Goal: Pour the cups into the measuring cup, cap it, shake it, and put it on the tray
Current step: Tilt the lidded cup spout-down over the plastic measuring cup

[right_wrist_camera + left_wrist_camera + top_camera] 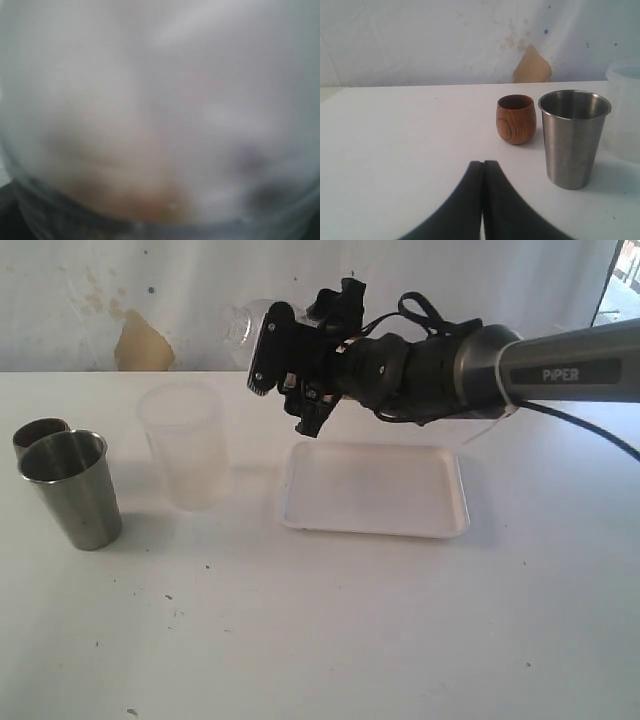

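My right gripper [268, 348] is raised above the table behind the tray [375, 525]. It is shut on a clear plastic vessel [243, 322], the measuring cup, held tipped on its side; no marks show. That vessel fills the right wrist view as a blur [160, 115]. One steel cup [70, 490] stands at the left, upright, also seen as the steel cup [574, 137] in the left wrist view. My left gripper [483, 163] is shut with nothing in it, raised over the table short of that cup. The white tray has nothing on it.
A frosted plastic cup [185, 445] stands upright between the steel cup and the tray. A small brown wooden cup [516, 119] sits just behind the steel cup, its rim [38, 432] showing in the exterior view. A pale wall backs the table.
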Controlling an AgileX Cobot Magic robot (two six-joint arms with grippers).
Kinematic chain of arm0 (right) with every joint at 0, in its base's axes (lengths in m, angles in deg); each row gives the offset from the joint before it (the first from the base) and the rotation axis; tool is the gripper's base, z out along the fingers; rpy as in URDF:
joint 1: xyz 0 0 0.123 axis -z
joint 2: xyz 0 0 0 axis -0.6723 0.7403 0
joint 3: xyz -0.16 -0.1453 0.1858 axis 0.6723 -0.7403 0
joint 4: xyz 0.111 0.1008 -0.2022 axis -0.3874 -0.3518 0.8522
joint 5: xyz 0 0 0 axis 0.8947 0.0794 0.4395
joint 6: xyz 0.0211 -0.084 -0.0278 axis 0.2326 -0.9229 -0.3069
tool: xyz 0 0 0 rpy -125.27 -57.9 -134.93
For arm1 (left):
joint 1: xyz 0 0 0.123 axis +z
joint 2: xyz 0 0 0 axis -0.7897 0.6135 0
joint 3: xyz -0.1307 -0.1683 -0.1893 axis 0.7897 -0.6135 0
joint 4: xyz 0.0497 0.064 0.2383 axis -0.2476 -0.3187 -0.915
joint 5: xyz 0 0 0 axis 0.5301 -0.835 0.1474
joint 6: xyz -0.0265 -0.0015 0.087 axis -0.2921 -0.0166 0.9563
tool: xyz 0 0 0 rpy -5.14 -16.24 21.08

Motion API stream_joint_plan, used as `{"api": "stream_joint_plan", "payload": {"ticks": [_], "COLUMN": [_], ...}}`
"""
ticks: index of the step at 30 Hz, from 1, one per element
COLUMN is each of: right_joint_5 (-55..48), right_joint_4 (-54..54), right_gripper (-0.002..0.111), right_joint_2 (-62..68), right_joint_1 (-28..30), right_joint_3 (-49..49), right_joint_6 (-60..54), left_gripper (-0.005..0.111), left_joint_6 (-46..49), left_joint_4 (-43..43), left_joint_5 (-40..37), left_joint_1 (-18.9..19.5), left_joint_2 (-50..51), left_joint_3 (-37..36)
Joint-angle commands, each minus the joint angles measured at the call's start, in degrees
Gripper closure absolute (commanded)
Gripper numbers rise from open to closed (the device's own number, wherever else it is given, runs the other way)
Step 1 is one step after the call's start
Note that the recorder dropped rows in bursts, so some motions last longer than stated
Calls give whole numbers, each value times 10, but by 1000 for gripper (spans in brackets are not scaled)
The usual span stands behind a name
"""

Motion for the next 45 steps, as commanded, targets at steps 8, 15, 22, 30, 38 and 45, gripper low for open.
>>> {"api": "stream_joint_plan", "payload": {"ticks": [8, 15, 22, 30, 38, 45], "right_joint_5": [140, 164, 221, 286, 287, 280], "right_joint_4": [-85, -151, -74, 1, 80, 79], "right_gripper": [108, 108, 108, 108, 108, 108], "right_joint_2": [21, 47, 72, 75, 75, 75], "right_joint_1": [-24, -56, -61, -61, -61, -61], "right_joint_3": [43, 80, 85, 85, 85, 85], "right_joint_6": [-238, -294, -294, -294, -294, -294], "left_gripper": [107, 107, 107, 107, 107, 107], "left_joint_6": [-1, -1, -1, -1, -1, -1], "left_joint_4": [-2, -2, -2, -2, -2, -2], "left_joint_5": [3, 3, 3, 3, 3, 3], "left_joint_1": [0, 0, 0, 0, 0, 0], "left_joint_2": [-2, -2, -2, -2, -2, -2], "left_joint_3": [-2, -2, -2, -2, -2, -2]}}
